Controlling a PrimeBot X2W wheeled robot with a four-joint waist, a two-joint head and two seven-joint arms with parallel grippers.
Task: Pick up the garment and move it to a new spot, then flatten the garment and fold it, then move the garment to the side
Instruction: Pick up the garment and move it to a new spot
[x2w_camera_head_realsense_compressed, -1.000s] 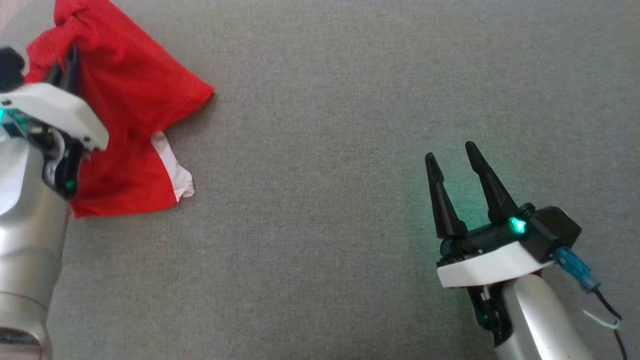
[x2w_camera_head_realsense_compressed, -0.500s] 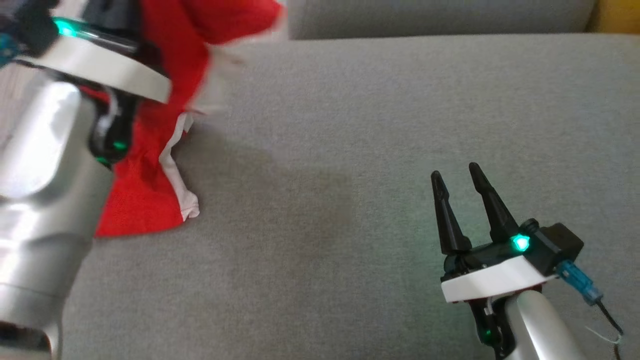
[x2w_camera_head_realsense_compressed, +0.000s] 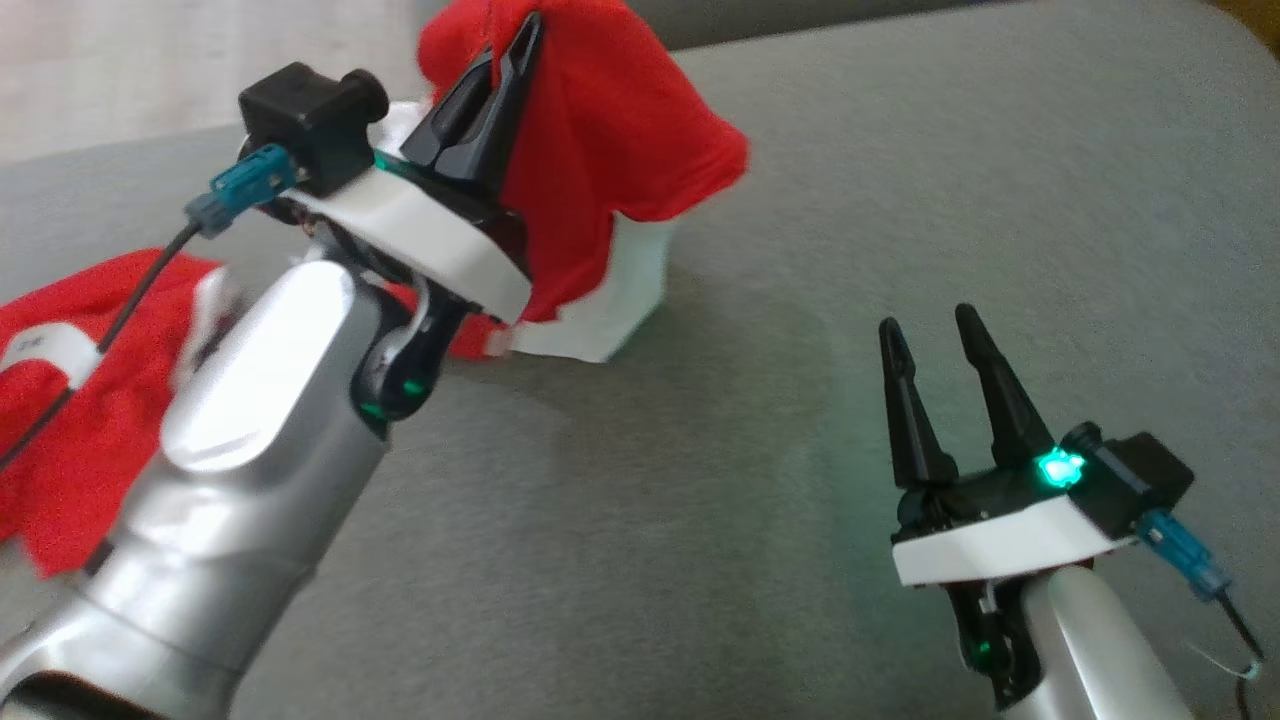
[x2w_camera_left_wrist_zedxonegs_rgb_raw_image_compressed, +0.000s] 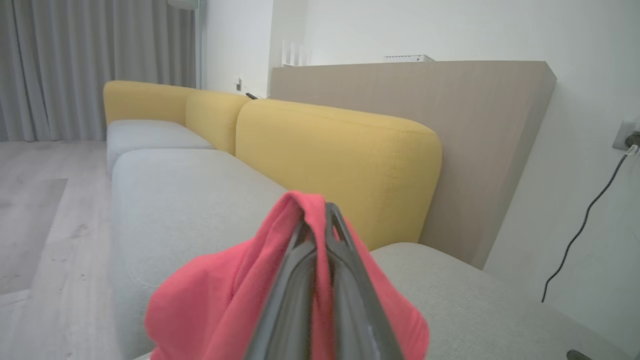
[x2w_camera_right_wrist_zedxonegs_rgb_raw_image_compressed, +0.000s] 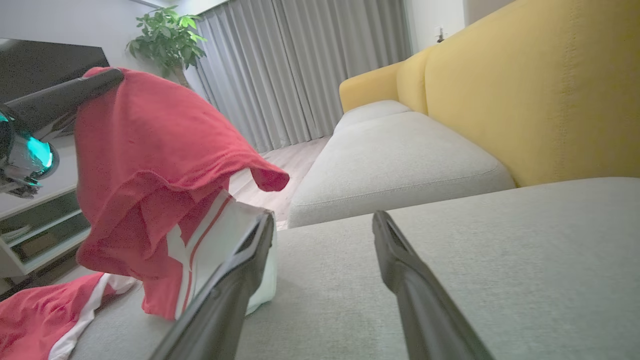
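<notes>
The left gripper (x2w_camera_head_realsense_compressed: 513, 40) pinches the garment (x2w_camera_head_realsense_compressed: 610, 150), jaws pressed together, and holds it above the seat (x2w_camera_head_realsense_compressed: 780, 420). A second red garment lies on the seat's left side. The right gripper (x2w_camera_head_realsense_compressed: 927, 320) hovers spread and empty over the seat's right. To do this well, lift until the hem clears the seat, then lay it mid-seat without bunching.

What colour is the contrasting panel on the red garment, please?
White, with a thin red stripe; the panel on the garment shows best in the right wrist view.
</notes>
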